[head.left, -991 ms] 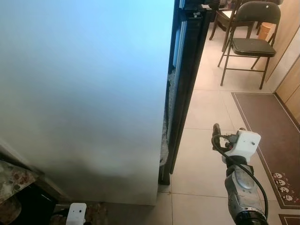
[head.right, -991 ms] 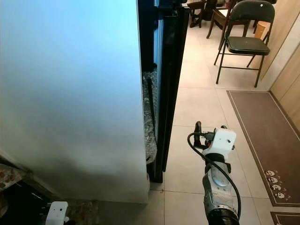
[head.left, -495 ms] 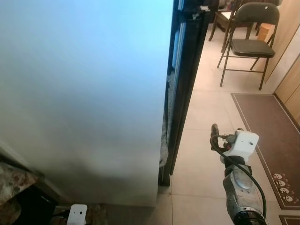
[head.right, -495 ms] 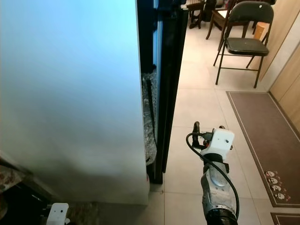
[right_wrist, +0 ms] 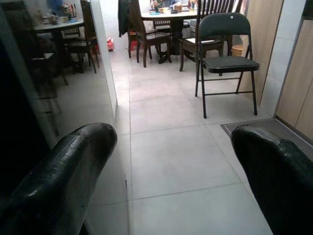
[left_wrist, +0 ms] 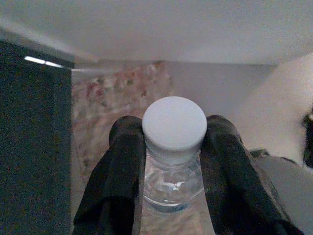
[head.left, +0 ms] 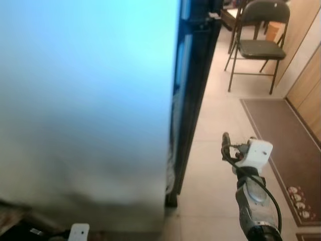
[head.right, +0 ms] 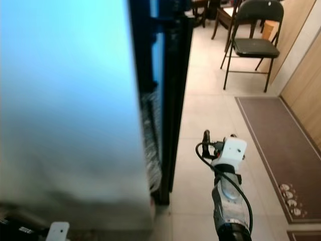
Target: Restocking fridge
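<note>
A clear water bottle with a white cap stands upright between the two black fingers of my left gripper, which is shut on its neck. The fridge's wide white panel takes up the left of the eye views, very close to me. Along its right side runs a dark glossy door edge, with a narrow gap between them. My right gripper is held out low over the floor tiles to the right of that edge. Its fingers are open with nothing between them.
Beige floor tiles stretch away to the right of the fridge. A black folding chair stands at the back, with a dining table and more chairs behind it. A brown mat lies along the wooden wall on the right.
The whole picture has slid a little to the left and blurred, so the camera has moved. The right arm keeps its pose, and its gripper has drifted slightly left.
</note>
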You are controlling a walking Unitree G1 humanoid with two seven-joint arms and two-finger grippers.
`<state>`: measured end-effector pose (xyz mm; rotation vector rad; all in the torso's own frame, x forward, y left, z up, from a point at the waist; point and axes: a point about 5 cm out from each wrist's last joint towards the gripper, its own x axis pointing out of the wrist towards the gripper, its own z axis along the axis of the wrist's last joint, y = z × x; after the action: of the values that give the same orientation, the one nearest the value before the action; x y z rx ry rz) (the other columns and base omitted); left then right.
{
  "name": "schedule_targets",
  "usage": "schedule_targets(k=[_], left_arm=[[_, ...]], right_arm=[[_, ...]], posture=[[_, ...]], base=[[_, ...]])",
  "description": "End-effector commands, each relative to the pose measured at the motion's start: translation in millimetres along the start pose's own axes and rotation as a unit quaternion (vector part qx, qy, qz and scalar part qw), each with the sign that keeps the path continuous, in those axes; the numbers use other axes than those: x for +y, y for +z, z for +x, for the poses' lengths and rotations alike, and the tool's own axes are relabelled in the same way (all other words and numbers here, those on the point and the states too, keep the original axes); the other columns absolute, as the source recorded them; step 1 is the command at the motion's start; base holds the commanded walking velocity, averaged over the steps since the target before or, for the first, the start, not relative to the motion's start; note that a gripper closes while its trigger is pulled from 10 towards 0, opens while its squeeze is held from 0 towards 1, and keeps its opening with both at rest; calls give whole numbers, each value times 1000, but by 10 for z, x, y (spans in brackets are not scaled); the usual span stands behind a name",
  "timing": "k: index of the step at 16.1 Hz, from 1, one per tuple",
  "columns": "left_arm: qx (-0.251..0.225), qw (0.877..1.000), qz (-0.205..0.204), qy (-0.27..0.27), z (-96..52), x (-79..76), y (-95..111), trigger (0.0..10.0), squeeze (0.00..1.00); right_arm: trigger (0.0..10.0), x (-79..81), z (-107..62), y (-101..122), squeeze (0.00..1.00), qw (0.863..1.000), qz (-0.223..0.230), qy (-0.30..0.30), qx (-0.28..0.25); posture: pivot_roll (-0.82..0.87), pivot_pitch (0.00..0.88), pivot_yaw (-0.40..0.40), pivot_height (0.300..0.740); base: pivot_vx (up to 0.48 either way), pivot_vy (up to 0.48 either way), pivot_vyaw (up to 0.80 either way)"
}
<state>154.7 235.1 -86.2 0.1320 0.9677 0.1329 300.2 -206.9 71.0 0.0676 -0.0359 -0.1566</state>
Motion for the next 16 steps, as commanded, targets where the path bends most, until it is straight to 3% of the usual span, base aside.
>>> schedule_targets(k=[1, 7, 14, 16], left_arm=[[11, 1000, 7, -9, -13, -14, -64, 10000, 0], [10, 1000, 10, -17, 3, -157, -27, 10000, 0], [1, 1000, 19, -18, 36, -183, 106, 10000, 0], [-1, 1000, 18, -15, 34, -138, 106, 10000, 0]], right_arm=[[10000, 5, 8, 9, 0, 1000, -1, 0, 0], [10000, 38, -72, 13, 0, 1000, -18, 12, -6], [10000, -17, -353, 17, 0, 995, -74, 62, -22], [10000, 52, -479, -53, 0, 992, -82, 96, -11]], posture=[[-53, 0, 43, 740], [-53, 0, 44, 740], [-78, 0, 44, 740], [-89, 0, 41, 740]], base=[[0, 0, 0], [0, 0, 0], [0, 0, 0], [0, 0, 0]])
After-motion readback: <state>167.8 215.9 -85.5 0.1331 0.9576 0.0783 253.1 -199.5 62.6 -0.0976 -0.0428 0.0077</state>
